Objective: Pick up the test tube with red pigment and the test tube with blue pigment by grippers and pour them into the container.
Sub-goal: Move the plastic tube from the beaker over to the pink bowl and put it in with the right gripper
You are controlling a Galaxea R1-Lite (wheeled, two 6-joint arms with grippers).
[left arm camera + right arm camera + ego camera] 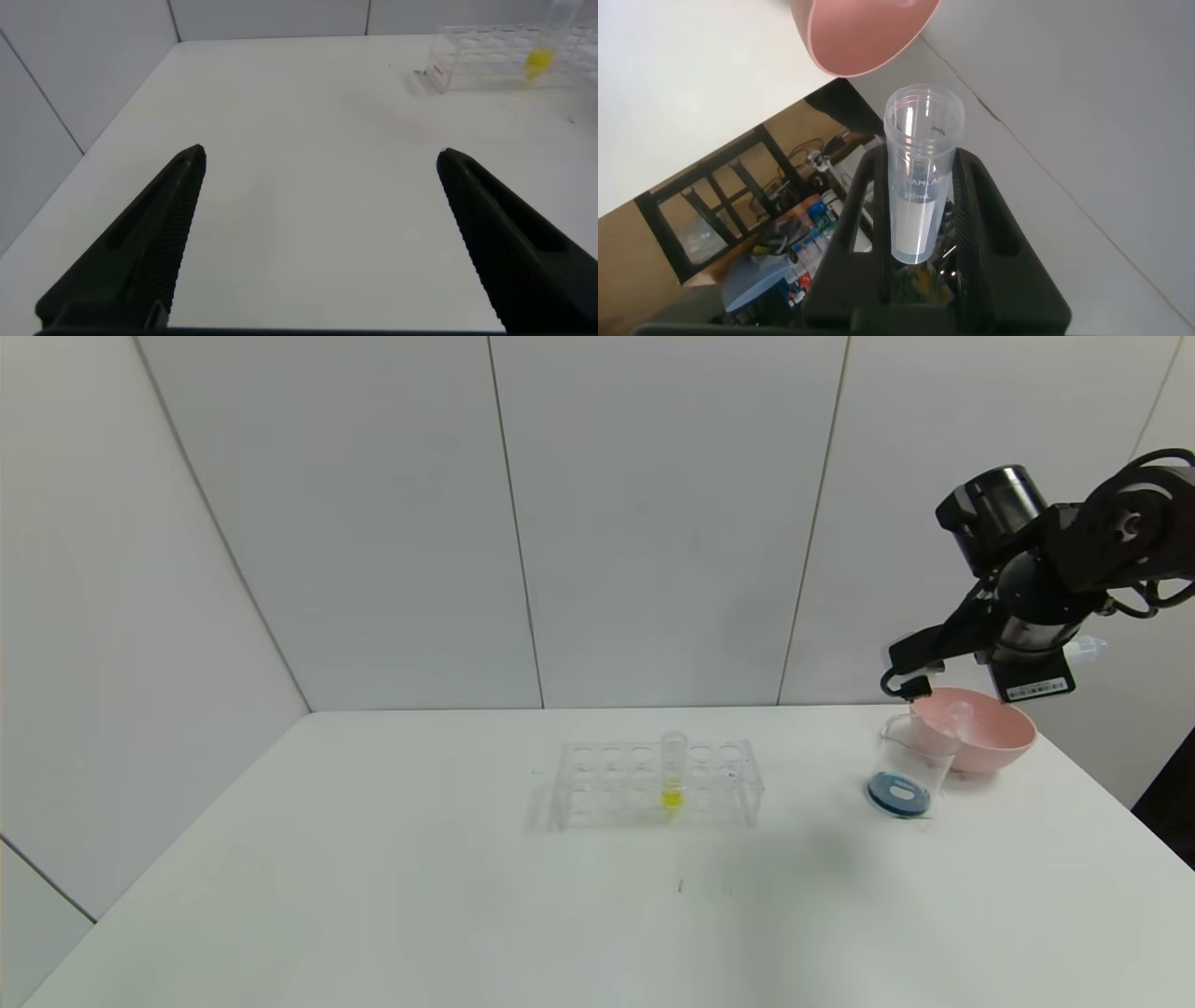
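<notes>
Right gripper clenched on an emptied tube above the pink bowl near the surface's right edge; we'd release low. Left gripper spread, idle.

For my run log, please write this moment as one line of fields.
right gripper: shut on clear test tube, near pink bowl | left gripper: open over table | beaker: blue liquid | rack: yellow tube

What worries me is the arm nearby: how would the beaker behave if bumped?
The beaker probably slides rather than tips: only a shallow blue layer sits low in it. Its thin clear wall looks fragile. The pink bowl close behind might block it. The right gripper, holding a clear tube, hangs above; the left gripper idles elsewhere.
</notes>
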